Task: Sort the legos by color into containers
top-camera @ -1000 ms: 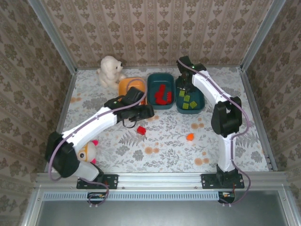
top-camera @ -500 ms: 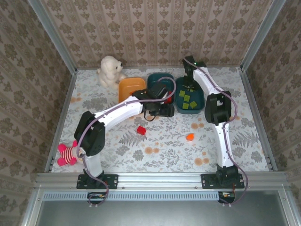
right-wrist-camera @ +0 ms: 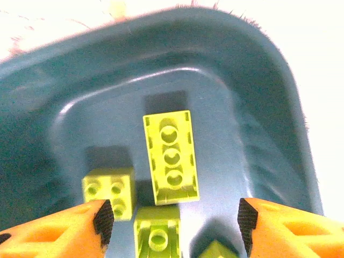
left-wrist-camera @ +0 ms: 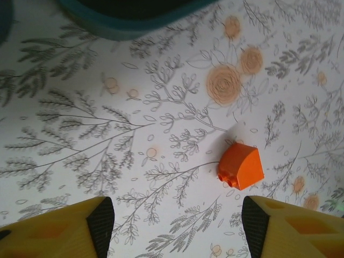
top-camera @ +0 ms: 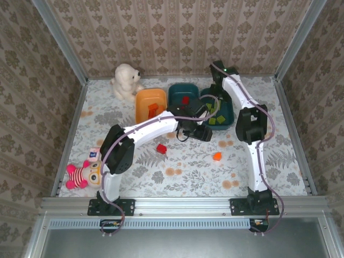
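Floral tablecloth (top-camera: 290,156) with legos (top-camera: 217,156), wallpapered walls (top-camera: 172,37)

bear (top-camera: 126,79): white plush, upright, far-left on the table | doll (top-camera: 82,174): pink striped plush, lying near-left by the wall | cloth (top-camera: 183,161): pale, floral | walls (top-camera: 177,32): patterned wallpaper | rail (top-camera: 183,205): metal, near edge

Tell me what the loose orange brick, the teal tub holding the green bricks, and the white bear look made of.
Orange brick: hard moulded plastic, smooth and slightly glossy, with crisp edges and studs.
Teal tub: probably plastic too, with a satin finish and soft highlights along its rounded wall.
White bear: plush fabric with a fuzzy outline; its filling cannot be told.
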Tool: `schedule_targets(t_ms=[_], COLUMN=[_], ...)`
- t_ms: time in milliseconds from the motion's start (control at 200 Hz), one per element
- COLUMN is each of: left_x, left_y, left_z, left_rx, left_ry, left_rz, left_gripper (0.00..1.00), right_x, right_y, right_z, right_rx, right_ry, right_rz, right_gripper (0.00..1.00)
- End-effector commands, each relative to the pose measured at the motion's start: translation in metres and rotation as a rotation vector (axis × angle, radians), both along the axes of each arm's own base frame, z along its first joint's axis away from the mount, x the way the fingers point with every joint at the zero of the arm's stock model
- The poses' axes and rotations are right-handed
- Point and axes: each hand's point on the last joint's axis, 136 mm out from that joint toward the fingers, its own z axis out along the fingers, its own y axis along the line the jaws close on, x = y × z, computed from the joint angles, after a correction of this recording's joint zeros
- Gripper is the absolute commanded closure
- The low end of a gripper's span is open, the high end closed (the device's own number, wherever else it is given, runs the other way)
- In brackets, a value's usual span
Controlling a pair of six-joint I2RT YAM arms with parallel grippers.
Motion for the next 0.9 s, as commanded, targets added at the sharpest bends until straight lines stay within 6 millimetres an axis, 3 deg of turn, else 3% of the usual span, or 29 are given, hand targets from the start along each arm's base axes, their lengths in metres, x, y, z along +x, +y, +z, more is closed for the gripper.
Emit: schedule_targets(t_ms=[0,95,185,345,480,670,895], left_x=[-0.014,-0.028,-0.041,-0.056,-0.067,-0.072,-0.067], left_y=[-0.011,-0.023,-0.035,-0.05,-0.06,-0.071,-0.071], left_z=[0.001,-0.005,-0.012,-0.028,-0.043,-0.062,-0.086], left_rx=[0.016,0.037,0.055,0.087,0.14,0.191,0.274], left_ry=[-0.018,-0.024,-0.02,0.009,0.019,0.005,-0.027], left_rz=[-0.119,-0.187,-0.238,-0.266,-0.275,-0.255,-0.242], left_gripper=[0.32,0.31,0.3,0.26,0.25,0.24,0.26], right_x=[-0.015,-0.045,-0.086,-0.166,-0.214,-0.248,-0.258], right_y=[-0.012,-0.024,-0.038,-0.056,-0.062,-0.063,-0.057], right_z=[0.113,0.151,0.181,0.211,0.216,0.213,0.209], right_rx=[0.018,0.018,0.017,0.049,0.076,0.097,0.126], right_ry=[-0.225,-0.313,-0.408,-0.544,-0.555,-0.535,-0.514], right_rz=[-0.041,-0.09,-0.148,-0.195,-0.194,-0.172,-0.138], right_gripper=[0.34,0.34,0.32,0.25,0.24,0.23,0.24])
